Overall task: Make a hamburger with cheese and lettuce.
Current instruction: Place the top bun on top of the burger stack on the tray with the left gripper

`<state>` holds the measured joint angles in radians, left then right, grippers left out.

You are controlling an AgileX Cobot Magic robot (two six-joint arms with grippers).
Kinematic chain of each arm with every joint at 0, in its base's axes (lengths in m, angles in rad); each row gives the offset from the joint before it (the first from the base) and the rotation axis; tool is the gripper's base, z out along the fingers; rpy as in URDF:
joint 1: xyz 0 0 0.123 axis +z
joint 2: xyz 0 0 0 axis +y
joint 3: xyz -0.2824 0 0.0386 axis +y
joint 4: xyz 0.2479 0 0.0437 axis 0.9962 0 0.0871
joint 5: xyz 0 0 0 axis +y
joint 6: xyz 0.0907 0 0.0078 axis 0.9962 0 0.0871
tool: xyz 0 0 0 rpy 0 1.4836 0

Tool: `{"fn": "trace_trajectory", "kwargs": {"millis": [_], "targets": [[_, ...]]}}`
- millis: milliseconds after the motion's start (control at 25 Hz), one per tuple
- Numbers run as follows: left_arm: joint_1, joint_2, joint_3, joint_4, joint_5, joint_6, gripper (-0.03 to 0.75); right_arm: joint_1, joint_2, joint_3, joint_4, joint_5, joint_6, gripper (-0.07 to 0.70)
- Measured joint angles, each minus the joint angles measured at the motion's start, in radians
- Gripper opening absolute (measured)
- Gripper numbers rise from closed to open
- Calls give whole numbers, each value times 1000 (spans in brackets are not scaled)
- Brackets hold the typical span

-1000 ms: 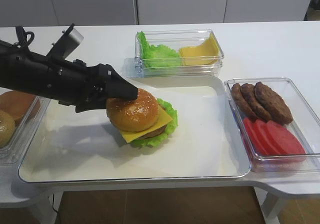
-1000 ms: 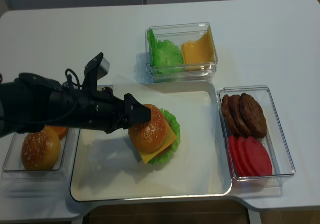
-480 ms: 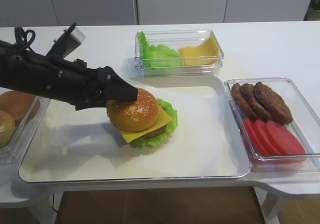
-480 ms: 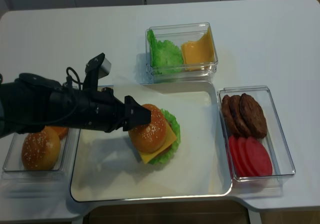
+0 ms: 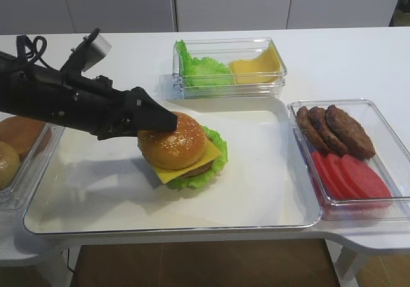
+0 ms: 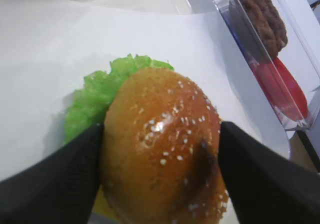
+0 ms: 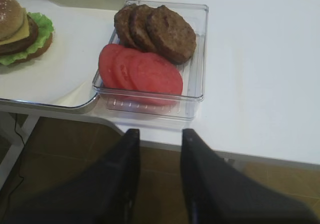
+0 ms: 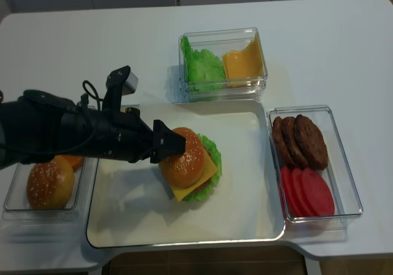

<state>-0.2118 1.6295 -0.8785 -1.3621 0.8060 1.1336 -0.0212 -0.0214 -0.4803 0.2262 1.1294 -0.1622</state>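
At the far left of the worktop [image 8: 73,48] a clear bin [image 8: 12,210] holds sesame-seeded buns [image 8: 49,182]. Just beside it lies the white tray [image 8: 129,220], and over the tray's left part reaches the black left arm. The left hand [image 6: 160,171] has its fingers [image 6: 65,176] spread wide — one on each side of the hamburger's top bun, pressed against it in the wrist view, so the hand grips the bun.

The hamburger [image 5: 180,151] sits on the tray, near its middle. Under the round golden bun the square yellow cheese [image 5: 208,152] juts a corner toward the right, the brown patty shows just below, and the ruffled lettuce [image 5: 216,161] fringes the right and front edge.

Behind the tray stands a clear box [image 5: 229,66] with loose green leaves on its left and yellow slices on its right. Right of the tray, another clear container [image 5: 384,139] holds dark patties [image 5: 336,130] at the back and red tomato slices [image 5: 349,175] in front.

The right hand [image 7: 157,159] hangs off the worktop's front edge, near that container — its fingers parted, holding nothing.
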Motion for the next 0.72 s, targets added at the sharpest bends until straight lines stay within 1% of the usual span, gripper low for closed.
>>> {"fn": "trace_trajectory", "kwargs": {"millis": [120, 240, 720], "targets": [[0, 0, 0, 0, 31, 1, 518, 0, 0, 0, 0, 0, -2, 216], [0, 0, 0, 0, 50, 1, 518, 0, 0, 0, 0, 0, -2, 216], [0, 0, 0, 0, 51, -1, 518, 0, 0, 0, 0, 0, -2, 216]]}}
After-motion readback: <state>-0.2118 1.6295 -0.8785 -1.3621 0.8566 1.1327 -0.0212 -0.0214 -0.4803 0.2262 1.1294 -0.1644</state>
